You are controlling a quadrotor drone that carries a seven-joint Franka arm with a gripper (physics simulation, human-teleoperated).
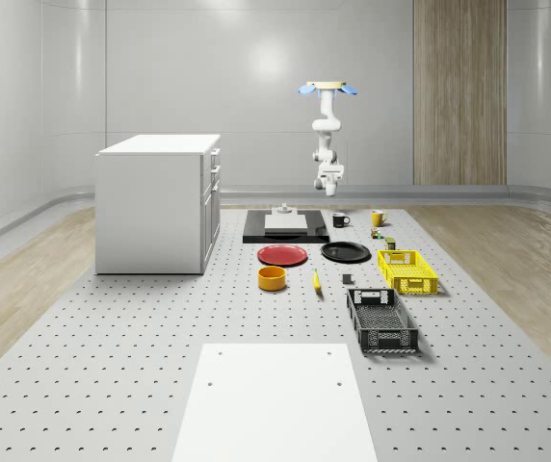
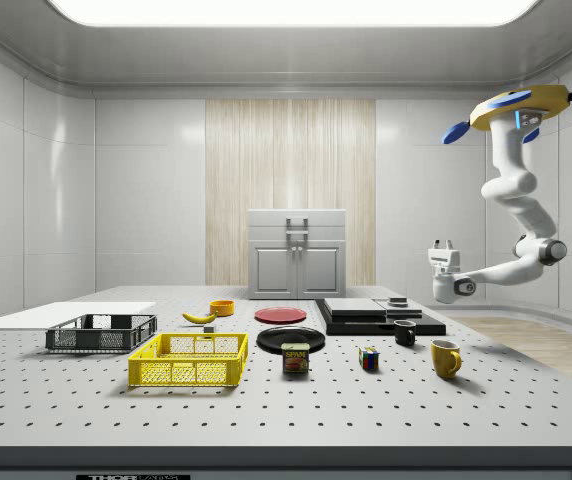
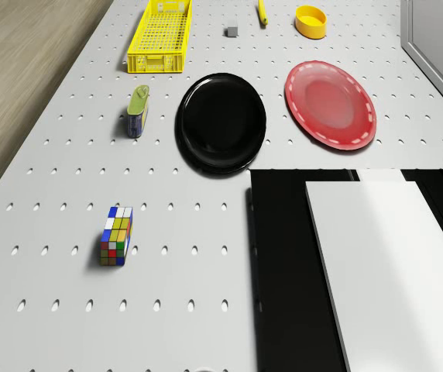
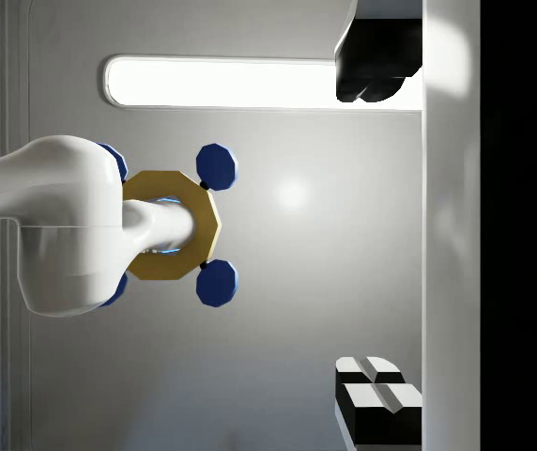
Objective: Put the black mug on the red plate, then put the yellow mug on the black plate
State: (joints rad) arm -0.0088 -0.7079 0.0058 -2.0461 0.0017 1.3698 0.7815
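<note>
1. On the whole-scene view's left, a white cabinet (image 1: 158, 202) stands on the perforated table (image 1: 112, 366). A white sheet (image 1: 275, 404) lies on the table's near part.
2. Right of the cabinet, a yellow bowl (image 1: 273, 278) sits just in front of the red plate (image 1: 283, 254), which is bare.
3. Behind the red plate lies a black slab (image 1: 256, 234) with a white block (image 1: 285, 222) on it.
4. Next comes a banana (image 1: 316, 280), with a small grey cube (image 1: 347, 280) near it.
5. The black plate (image 1: 345, 252) lies just beside the red plate and is also bare.
6. The black mug (image 1: 340, 219) stands upright on the table behind the black plate, near the slab's right end.
7. The drone (image 1: 328, 89) hovers high above the table's far edge, roughly over the black mug. Its arm (image 1: 325, 135) hangs down below it.
8. In the side view the arm bends so that the gripper (image 2: 443, 243) points upward, well above both mugs. Its fingers (image 4: 372, 75) are spread apart with nothing between them.
9. The yellow mug (image 1: 378, 218) stands upright, right of the black mug and apart from it.
10. In front of the yellow mug are a Rubik's cube (image 1: 377, 232) and a can (image 1: 389, 243).
11. Furthest right are a yellow crate (image 1: 407, 270) and, nearer the camera, a black crate (image 1: 381, 320).
</note>
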